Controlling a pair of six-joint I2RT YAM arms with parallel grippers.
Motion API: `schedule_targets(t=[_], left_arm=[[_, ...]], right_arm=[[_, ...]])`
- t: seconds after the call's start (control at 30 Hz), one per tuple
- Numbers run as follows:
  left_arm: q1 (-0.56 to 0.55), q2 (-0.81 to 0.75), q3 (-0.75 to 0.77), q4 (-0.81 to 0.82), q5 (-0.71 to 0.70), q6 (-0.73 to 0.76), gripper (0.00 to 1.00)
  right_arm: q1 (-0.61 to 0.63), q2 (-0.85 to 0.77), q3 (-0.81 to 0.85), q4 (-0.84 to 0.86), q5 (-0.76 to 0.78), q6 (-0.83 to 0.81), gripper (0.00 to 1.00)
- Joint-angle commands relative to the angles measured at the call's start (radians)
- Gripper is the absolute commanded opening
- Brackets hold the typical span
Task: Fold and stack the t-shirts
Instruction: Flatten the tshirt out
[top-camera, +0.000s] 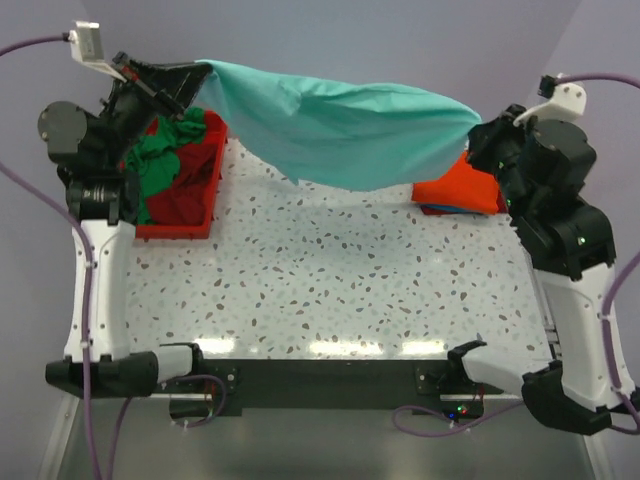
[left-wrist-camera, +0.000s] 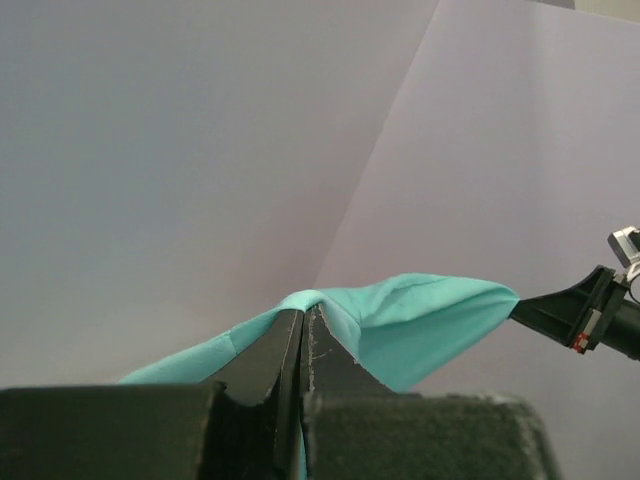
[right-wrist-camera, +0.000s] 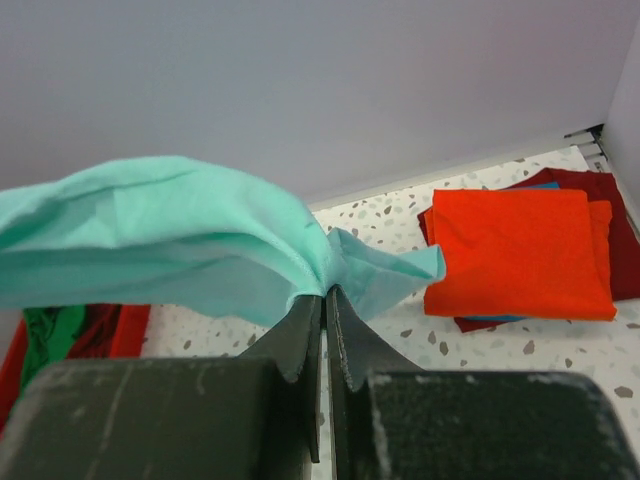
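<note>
We hold the light teal t-shirt (top-camera: 340, 130) stretched in the air above the far side of the table (top-camera: 330, 290). Our left gripper (left-wrist-camera: 303, 335) has its jaws pressed together on 1 edge of the cloth, and our right gripper (right-wrist-camera: 323, 310) pinches the opposite edge the same way. With the 2 grips well apart the shirt hangs open and sags in the middle, which we judge readies it to be laid flat for folding. The folded orange t-shirt (right-wrist-camera: 520, 250) tops the stack on the right, beside our right gripper. A crumpled green shirt (top-camera: 160, 160) and a dark red shirt (top-camera: 185, 200) wait in the red tray (top-camera: 175, 232) on the left.
</note>
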Motion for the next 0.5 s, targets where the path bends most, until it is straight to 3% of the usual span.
schedule_targets(t=[0.0, 0.27, 0.47], left_arm=[[0.007, -0.165, -0.114, -0.045, -0.127, 0.095, 0.00], [0.005, -0.264, -0.065, -0.334, -0.221, 0.137, 0.00], [-0.010, -0.125, -0.235, -0.357, -0.139, 0.017, 0.00]], right_arm=[[-0.002, -0.086, -0.048, -0.008, 0.010, 0.052, 0.00], [-0.003, -0.169, 0.028, -0.269, 0.121, 0.103, 0.00], [-0.005, -0.085, -0.162, -0.338, 0.144, 0.195, 0.00]])
